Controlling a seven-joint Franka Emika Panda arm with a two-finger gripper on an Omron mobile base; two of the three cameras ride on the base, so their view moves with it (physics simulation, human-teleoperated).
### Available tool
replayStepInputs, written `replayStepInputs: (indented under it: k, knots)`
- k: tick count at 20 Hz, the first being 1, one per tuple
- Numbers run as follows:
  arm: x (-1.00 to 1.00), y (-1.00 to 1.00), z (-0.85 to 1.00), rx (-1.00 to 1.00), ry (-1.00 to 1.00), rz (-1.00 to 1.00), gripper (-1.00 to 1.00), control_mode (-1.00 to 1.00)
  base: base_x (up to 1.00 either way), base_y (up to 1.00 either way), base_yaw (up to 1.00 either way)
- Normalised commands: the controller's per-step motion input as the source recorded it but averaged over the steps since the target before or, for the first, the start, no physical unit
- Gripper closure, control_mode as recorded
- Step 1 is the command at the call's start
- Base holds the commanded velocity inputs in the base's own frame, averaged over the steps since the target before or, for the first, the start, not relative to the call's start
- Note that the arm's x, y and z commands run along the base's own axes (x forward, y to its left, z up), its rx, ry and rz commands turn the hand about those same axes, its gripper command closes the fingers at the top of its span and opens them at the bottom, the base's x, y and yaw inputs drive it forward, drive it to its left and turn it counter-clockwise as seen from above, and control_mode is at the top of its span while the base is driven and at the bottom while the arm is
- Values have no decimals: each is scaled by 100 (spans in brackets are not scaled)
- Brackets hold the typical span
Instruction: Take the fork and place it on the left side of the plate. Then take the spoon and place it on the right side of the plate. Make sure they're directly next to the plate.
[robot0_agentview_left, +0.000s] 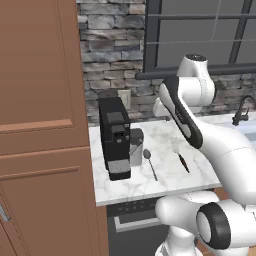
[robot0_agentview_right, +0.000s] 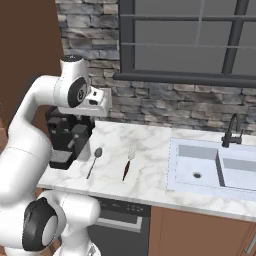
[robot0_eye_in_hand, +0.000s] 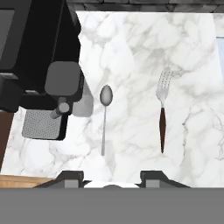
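We find the fork (robot0_eye_in_hand: 162, 114) lying flat on the white marble counter (robot0_eye_in_hand: 131, 48), tines toward the back wall and dark handle toward the front edge. The spoon (robot0_eye_in_hand: 104, 114) lies parallel to it, bowl toward the back, between the fork and the black coffee machine (robot0_eye_in_hand: 35, 57) that stands at the left end of the counter beside the tall wooden cabinet (robot0_agentview_left: 40, 125). Fork and spoon sit near each other but apart, both in the front half of the counter. The sink (robot0_agentview_right: 210, 167) is set into the counter to the right, well apart from the fork, with a dark faucet (robot0_agentview_right: 231, 132) at its back edge. We hold the gripper (robot0_eye_in_hand: 112, 176) above the counter, looking down at the utensils; its two fingertips (robot0_eye_in_hand: 70, 177) stand separated with nothing between them, and they touch neither utensil.
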Motion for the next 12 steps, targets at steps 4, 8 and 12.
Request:
replayStepInputs:
  k: [4,8,12]
  knots:
    - [-1,-28,-2,7,0,2,-100,-100,0,0,0]
    - [-5,-89,-64,19,-2,5,-100,-100,0,0,0]
    - [-1,-100,-89,15,2,1,-100,-100,0,0,0]
